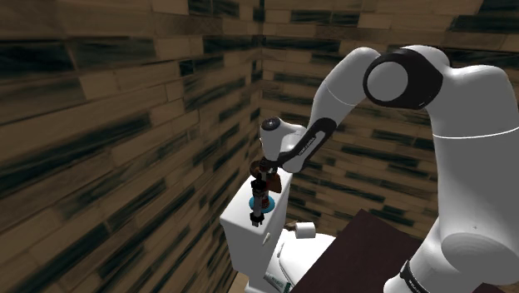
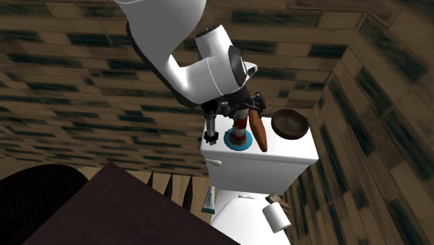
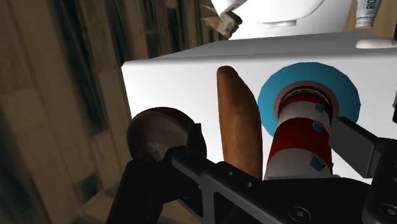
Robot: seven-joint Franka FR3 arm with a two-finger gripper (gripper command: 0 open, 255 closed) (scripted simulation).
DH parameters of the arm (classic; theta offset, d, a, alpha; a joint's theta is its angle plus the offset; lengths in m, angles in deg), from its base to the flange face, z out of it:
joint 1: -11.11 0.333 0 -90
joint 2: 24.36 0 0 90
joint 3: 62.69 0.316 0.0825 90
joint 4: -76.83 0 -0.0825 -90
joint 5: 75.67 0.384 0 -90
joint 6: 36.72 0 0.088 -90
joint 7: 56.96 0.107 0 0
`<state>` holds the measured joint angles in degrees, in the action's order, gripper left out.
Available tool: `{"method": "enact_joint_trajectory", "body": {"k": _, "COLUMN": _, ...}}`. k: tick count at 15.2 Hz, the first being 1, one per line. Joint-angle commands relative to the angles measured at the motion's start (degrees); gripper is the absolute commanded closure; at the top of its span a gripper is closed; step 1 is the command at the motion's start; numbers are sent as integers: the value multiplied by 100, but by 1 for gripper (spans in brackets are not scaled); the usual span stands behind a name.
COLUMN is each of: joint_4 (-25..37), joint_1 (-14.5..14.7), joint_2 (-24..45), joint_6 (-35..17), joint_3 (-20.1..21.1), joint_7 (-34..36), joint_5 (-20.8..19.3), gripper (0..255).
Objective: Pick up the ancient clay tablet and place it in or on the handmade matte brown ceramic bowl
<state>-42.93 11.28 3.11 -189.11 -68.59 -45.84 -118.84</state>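
The clay tablet [image 3: 238, 118], a long reddish-brown slab, lies on the white toilet tank lid [image 3: 172, 83] beside a red-and-white lighthouse figure [image 3: 299, 133] on a blue base. My gripper [image 3: 273, 143] is open, its fingers wide apart around both the tablet and the lighthouse, and neither finger clasps the tablet. The dark brown bowl [image 3: 153, 133] stands on the lid just outside one finger. In the second exterior view the gripper [image 2: 235, 122] hangs low over the lid, with the tablet [image 2: 259, 132] slanting toward the lid's front edge and the bowl [image 2: 289, 124] on its right.
The lid [image 2: 292, 163] is narrow and crowded. Plank walls stand close behind and beside the tank. A toilet paper roll [image 2: 277, 217] and a tube [image 2: 209, 202] sit lower by the toilet bowl. The dark stand top [image 2: 104, 209] lies in front.
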Motion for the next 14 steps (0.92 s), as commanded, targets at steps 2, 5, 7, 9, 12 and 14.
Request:
{"method": "enact_joint_trajectory", "body": {"k": 2, "joint_4": 442, "joint_1": 50, "joint_2": 459, "joint_6": -108, "joint_3": -91, "joint_7": 58, "joint_5": -165, "gripper": 0}}
{"method": "enact_joint_trajectory", "body": {"k": 5, "joint_4": 570, "joint_1": 27, "joint_2": 688, "joint_6": -231, "joint_3": -146, "joint_7": 101, "joint_5": -220, "gripper": 0}}
{"method": "enact_joint_trajectory", "body": {"k": 7, "joint_4": 662, "joint_1": 11, "joint_2": 842, "joint_6": -309, "joint_3": -181, "joint_7": 127, "joint_5": -253, "gripper": 0}}
{"method": "enact_joint_trajectory", "body": {"k": 9, "joint_4": 786, "joint_1": -11, "joint_2": 1043, "joint_6": -406, "joint_3": -223, "joint_7": 157, "joint_5": -290, "gripper": 0}}
{"method": "enact_joint_trajectory", "body": {"k": 12, "joint_4": 786, "joint_1": -11, "joint_2": 1043, "joint_6": -406, "joint_3": -223, "joint_7": 156, "joint_5": -290, "gripper": 0}}
{"method": "enact_joint_trajectory", "body": {"k": 14, "joint_4": 786, "joint_1": -11, "joint_2": 1043, "joint_6": -406, "joint_3": -223, "joint_7": 156, "joint_5": -289, "gripper": 0}}
